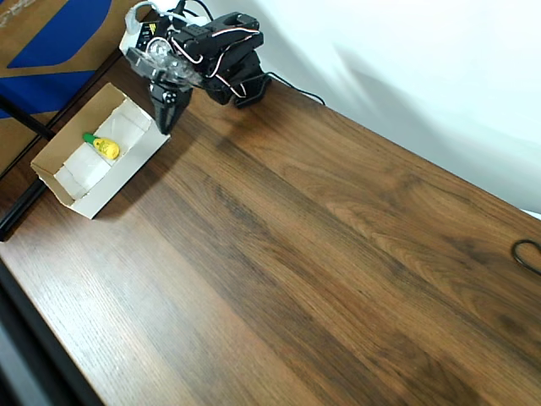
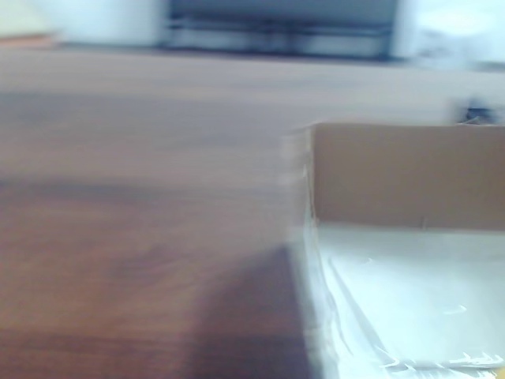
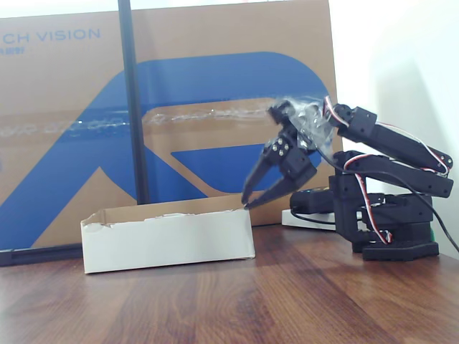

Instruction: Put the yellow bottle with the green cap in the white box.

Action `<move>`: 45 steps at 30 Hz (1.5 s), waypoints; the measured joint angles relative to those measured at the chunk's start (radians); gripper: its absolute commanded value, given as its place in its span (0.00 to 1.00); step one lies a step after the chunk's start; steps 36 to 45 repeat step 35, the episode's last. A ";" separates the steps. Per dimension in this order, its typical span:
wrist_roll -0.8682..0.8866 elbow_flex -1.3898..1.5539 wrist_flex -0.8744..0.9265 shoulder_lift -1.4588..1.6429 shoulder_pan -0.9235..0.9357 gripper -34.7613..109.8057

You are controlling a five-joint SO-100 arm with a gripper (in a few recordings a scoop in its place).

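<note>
Yellow bottle with the green cap (image 1: pixel 105 146) already lies on the floor of the white box (image 1: pixel 127 178), so the task looks done. Above the box's corner, the end effector (image 3: pixel 259 201) hangs closed and empty.

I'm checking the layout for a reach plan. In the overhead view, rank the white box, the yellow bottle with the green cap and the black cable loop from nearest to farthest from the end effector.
Measured from the end effector:
1. White box: its upper right corner lies just below the fingertips.
2. Yellow bottle with the green cap: lying inside the box, to the left.
3. Black cable loop: at the far right edge of the table.
</note>
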 measured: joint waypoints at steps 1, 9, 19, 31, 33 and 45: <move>0.002 0.025 0.000 0.000 0.008 0.24; 0.002 0.107 0.124 0.000 -0.002 0.24; -0.044 0.107 0.319 0.000 -0.060 0.24; -0.060 0.107 0.333 0.002 -0.063 0.24; -0.060 0.107 0.333 0.002 -0.064 0.24; -0.060 0.107 0.333 0.002 -0.064 0.24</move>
